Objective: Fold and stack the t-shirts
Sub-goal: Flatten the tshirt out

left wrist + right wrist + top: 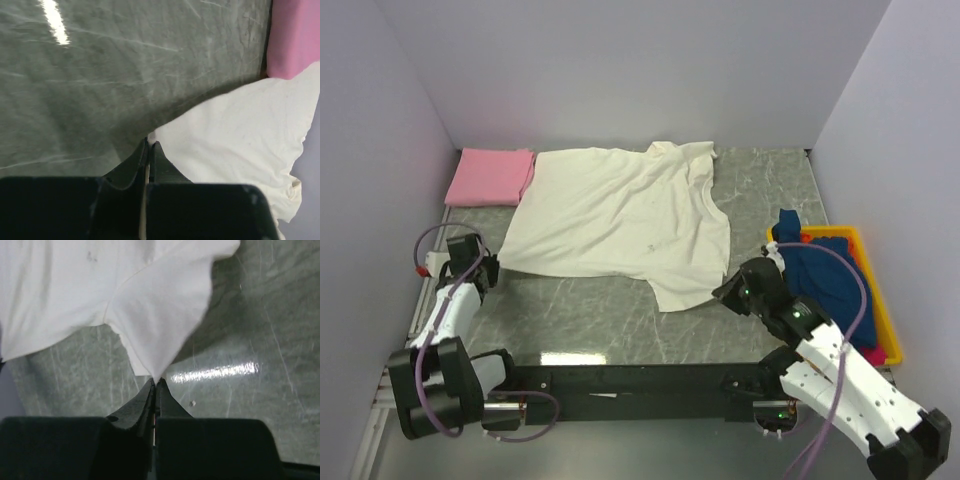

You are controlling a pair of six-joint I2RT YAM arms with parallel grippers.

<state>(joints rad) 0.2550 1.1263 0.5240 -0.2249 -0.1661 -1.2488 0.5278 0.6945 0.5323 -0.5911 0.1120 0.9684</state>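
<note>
The cream-white t-shirt [620, 215] is being spread flat on the desk [590, 320], beside a folded pink t-shirt [490, 176]. Its near corners are pinched by the left hand [492, 262] and the right hand [728, 288], both closed on the fabric. The first fold has not started yet. Both corners must next be pulled flat.

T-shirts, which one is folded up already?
The pink t-shirt, far left, a neat rectangle. The cream-white t-shirt lies spread open; the dark blue one is bunched in the yellow bin.

No readable text, labels, brands or numbers anywhere.
</note>
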